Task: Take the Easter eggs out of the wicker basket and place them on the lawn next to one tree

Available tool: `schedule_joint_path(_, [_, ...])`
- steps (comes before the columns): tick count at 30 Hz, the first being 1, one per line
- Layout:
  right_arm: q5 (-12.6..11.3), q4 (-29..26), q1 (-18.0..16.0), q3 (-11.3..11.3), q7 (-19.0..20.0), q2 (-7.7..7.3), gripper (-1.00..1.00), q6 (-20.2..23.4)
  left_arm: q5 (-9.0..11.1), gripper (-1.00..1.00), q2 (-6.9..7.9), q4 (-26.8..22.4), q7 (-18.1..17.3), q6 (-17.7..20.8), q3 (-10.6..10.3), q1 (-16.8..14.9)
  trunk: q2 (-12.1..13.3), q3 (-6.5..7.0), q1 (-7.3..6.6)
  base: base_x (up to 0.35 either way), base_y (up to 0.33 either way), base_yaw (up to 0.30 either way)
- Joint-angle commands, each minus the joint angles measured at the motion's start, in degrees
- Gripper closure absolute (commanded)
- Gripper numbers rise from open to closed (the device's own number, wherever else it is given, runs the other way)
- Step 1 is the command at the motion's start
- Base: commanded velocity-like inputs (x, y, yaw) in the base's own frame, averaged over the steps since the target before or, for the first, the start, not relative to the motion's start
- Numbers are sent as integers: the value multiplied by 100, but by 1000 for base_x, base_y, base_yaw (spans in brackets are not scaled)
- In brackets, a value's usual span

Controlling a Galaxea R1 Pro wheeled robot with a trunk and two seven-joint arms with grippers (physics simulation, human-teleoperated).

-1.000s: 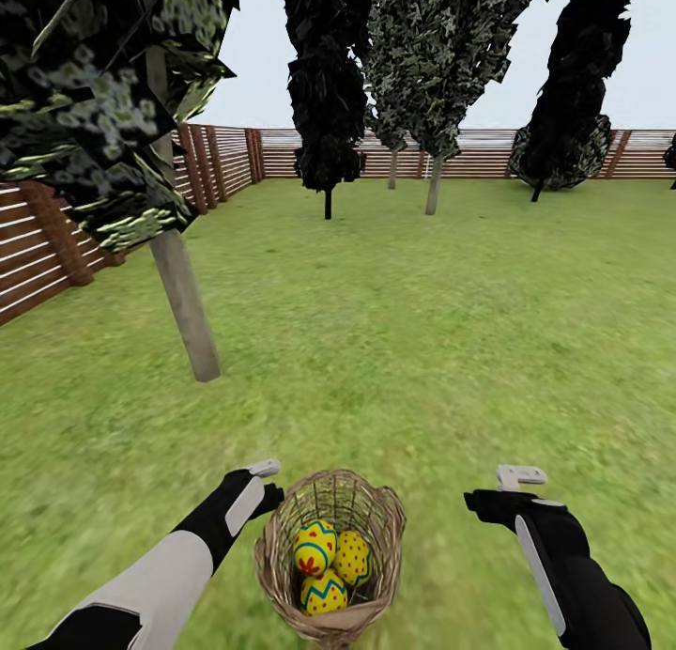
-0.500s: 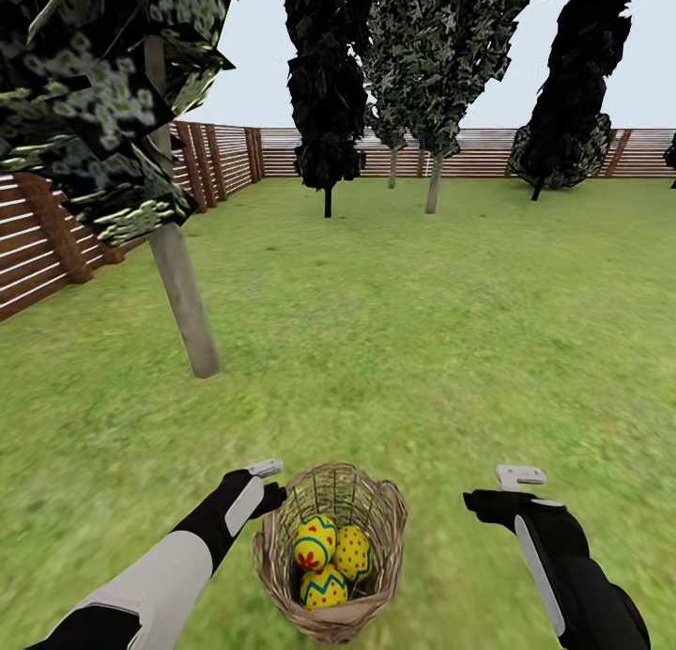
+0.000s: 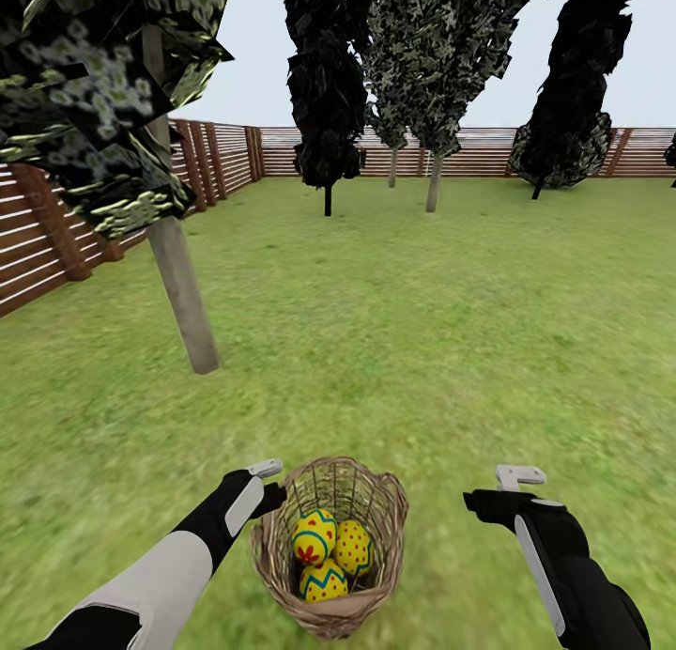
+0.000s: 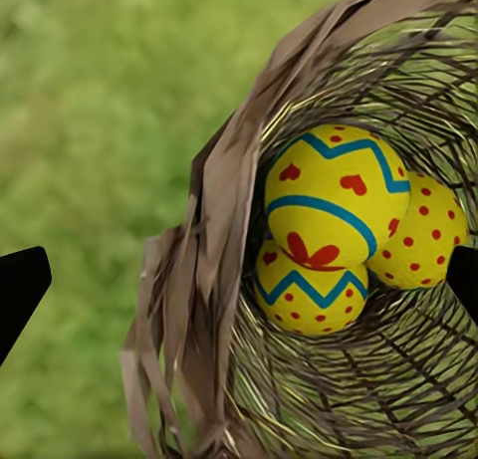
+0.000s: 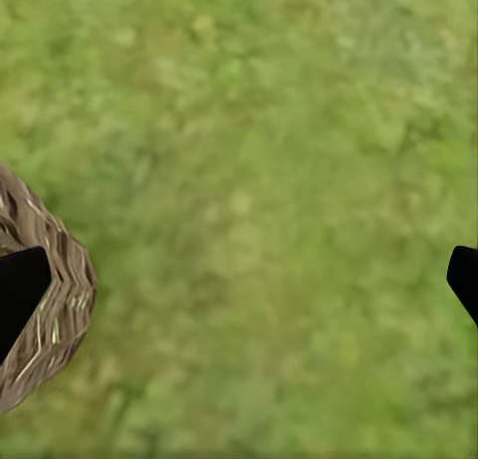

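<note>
The wicker basket (image 3: pixel 394 514) stands on the lawn (image 3: pixel 422 331) just in front of me, between my two arms. Three Easter eggs lie inside it: one with a red flower mark (image 3: pixel 314 535), a red-dotted one (image 3: pixel 354 547) and a zigzag one (image 3: pixel 324 582). My left gripper (image 3: pixel 266 473) hangs open just left of the basket's rim (image 4: pixel 214 240); its wrist view looks down onto the eggs (image 4: pixel 334 195). The right gripper (image 3: pixel 519 479) is open over bare grass to the basket's right, with the basket's side (image 5: pixel 50 310) at the view's edge. A grey-trunked tree (image 3: pixel 183 293) stands ahead on the left.
A brown slat fence (image 3: pixel 56 237) runs along the left and the far side. Another pale-trunked tree (image 3: pixel 434 185) and two black cypress-like trees (image 3: pixel 327 115) stand far back. Open grass stretches between the basket and the near trunk.
The whole picture has crept slightly upward, so the camera has moved. Both arms keep the same pose and the eggs still lie in the basket.
</note>
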Motion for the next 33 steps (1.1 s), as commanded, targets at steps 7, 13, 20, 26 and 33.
schedule_joint_path(7, [2,3,-3,4,-5,-1,-100,27,60,-100,13,-10,53,16,-43,-2,-285,-131,154,0,0,0])
schedule_joint_path(13, [-12,-191,-192,12,8,-18,-100,72,78,-100,62,-35,31,4,-50,69,-283,-131,153,0,0,0])
schedule_joint_path(20, [34,-4,-197,-2,3,-19,-100,45,78,-100,97,-260,44,18,-70,85,-283,-131,153,0,0,0])
schedule_joint_path(26, [34,-1,-197,-8,3,-19,-100,45,78,-100,97,-371,49,18,-71,84,-283,-131,153,0,0,0])
schedule_joint_path(33, [34,-1,-197,-8,3,-23,-100,46,78,-100,93,-351,49,18,-79,85,-404,-185,219,0,0,0])
